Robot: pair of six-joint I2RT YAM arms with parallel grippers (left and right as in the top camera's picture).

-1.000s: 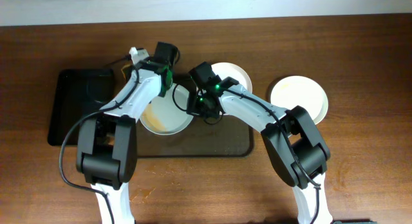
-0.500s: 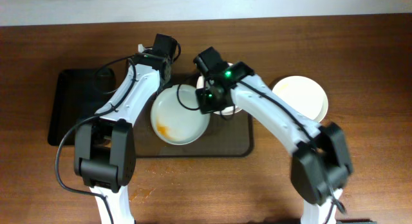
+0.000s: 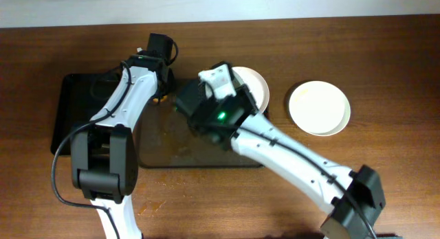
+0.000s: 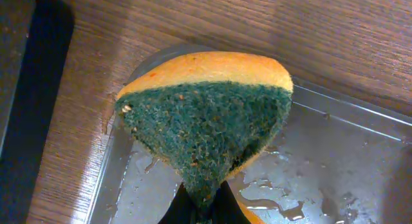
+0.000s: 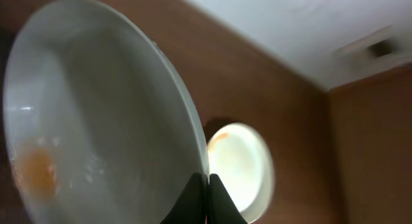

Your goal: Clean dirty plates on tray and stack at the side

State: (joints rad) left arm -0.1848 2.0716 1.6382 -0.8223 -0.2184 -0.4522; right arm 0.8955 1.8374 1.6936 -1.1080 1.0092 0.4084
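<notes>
Progress stood at roughly a third, as we judged it: one white plate (image 3: 319, 107) lay alone on the table (image 3: 385, 53) to the right of the tray (image 3: 206, 148). It had a faint orange streak near its edge, and no stack had formed yet. Two others were dirty. The right gripper (image 5: 207, 185) was pinched shut on the rim of the held plate (image 5: 96, 114), up off the tray, and an orange smear showed low in its hollow. The last plate (image 5: 238, 166) rested at the tray's far right corner, a sauce streak near its edge. The left gripper (image 4: 203, 208) was clamped on a sponge (image 4: 206, 121), green scouring face toward its camera. It hung over the tray's wet far left corner, beside the black tray (image 3: 82, 115). The held plate stood tilted almost on edge, hollow facing left in the right wrist view; being round, it had no long axis. The tray ran lengthwise left to right across the table.
</notes>
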